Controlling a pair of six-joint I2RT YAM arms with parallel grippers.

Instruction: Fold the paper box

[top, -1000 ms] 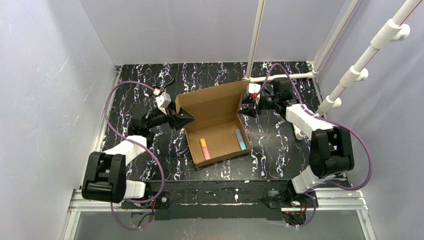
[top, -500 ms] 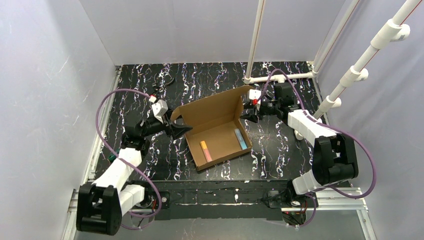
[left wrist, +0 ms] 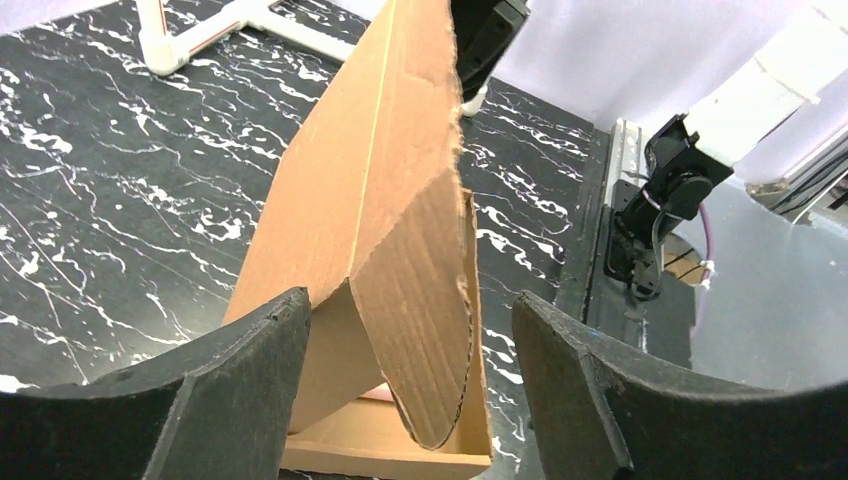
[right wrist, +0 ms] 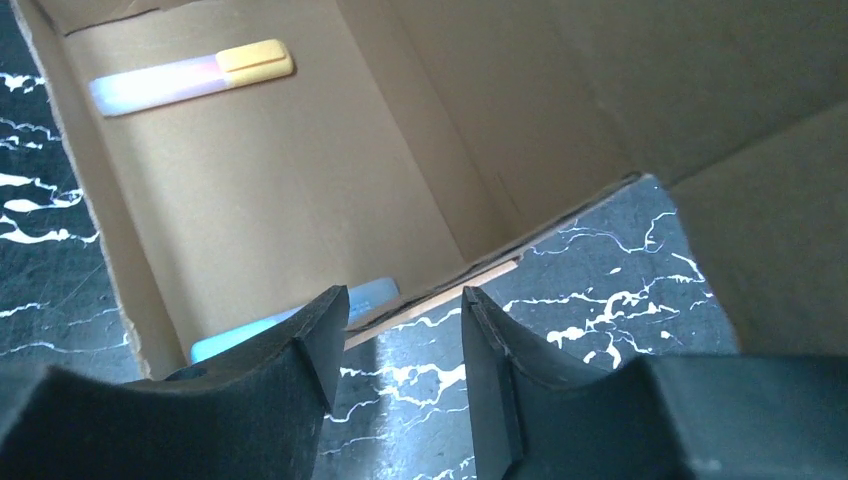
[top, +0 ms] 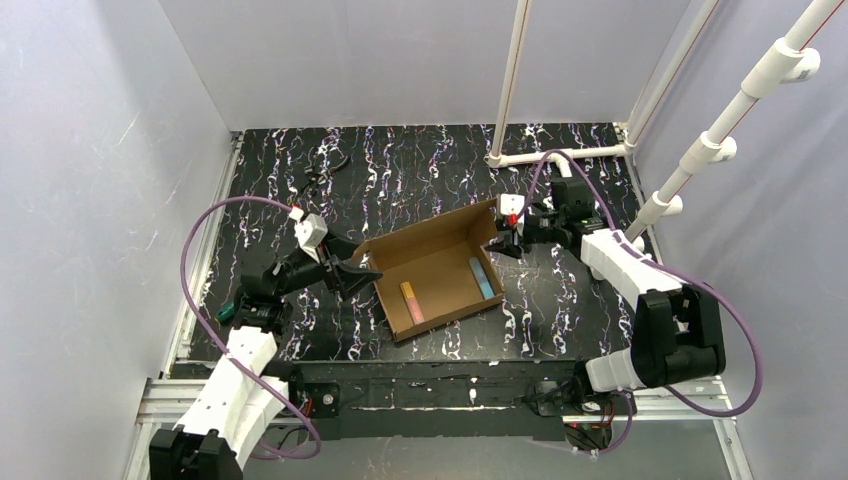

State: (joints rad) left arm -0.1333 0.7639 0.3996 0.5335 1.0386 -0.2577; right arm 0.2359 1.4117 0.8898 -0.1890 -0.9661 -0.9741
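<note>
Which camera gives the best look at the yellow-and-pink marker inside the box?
Right wrist: the marker lies large and unblocked on the paper box floor. Top external shows it small; in left wrist, cardboard hides nearly all of it.

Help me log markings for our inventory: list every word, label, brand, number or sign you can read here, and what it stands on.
No readable text in any view.
paper box: plain brown cardboard, no print showing.
yellow-and-pink stick and blue stick inside it: no lettering visible; any fine print is too small to tell.
</note>
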